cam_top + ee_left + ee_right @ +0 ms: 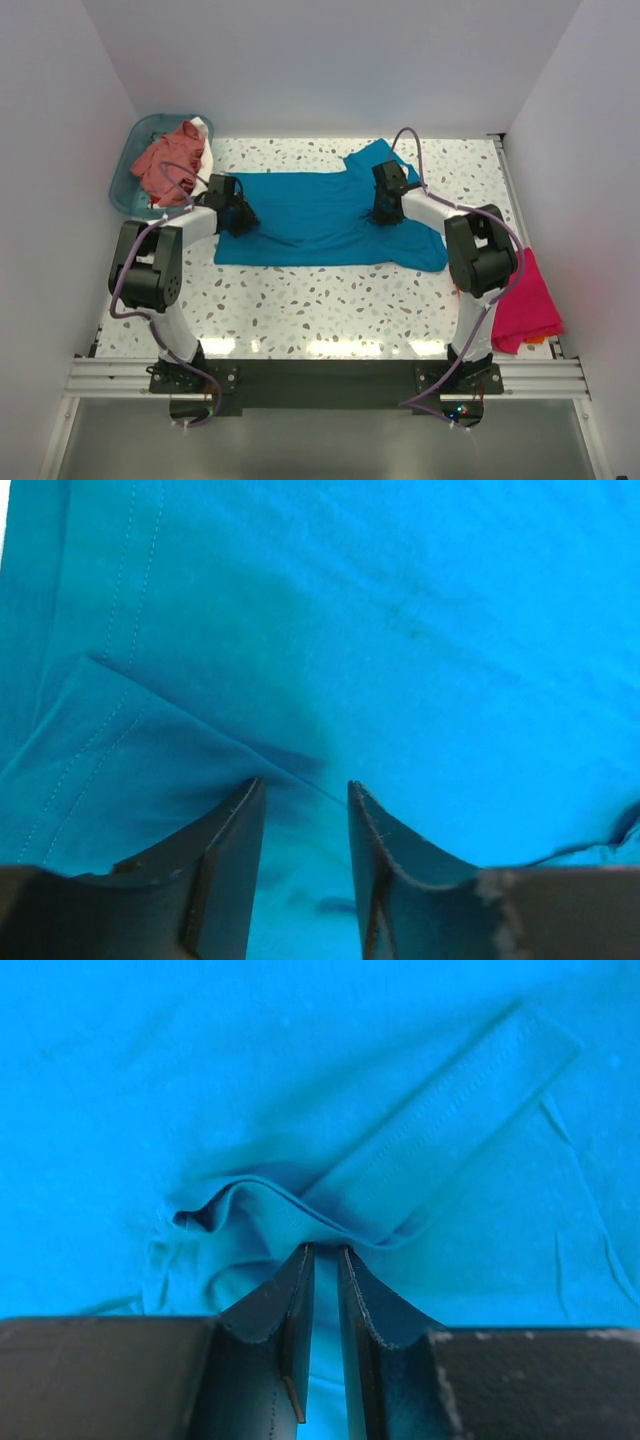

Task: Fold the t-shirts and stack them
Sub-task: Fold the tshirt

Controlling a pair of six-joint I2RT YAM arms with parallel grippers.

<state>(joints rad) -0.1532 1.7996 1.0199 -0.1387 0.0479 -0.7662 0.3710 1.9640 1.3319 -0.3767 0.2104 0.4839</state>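
Note:
A large teal-blue t-shirt (310, 220) lies spread flat across the middle of the speckled table. My left gripper (240, 218) is down on its left edge. In the left wrist view the gripper (302, 785) is open, its fingers straddling a fold line in the teal cloth (400, 630). My right gripper (383, 210) is on the shirt's right part, below a sleeve. In the right wrist view the gripper (325, 1248) is almost closed, over a raised ridge of teal cloth (200, 1080) beside a flat hemmed band (450, 1110).
A translucent teal basket (125, 175) stands at the back left, holding a salmon-pink shirt (165, 160) and a white one (200, 128). A magenta-pink shirt (528, 300) hangs over the table's right edge beside the right arm. White walls close in the back and sides.

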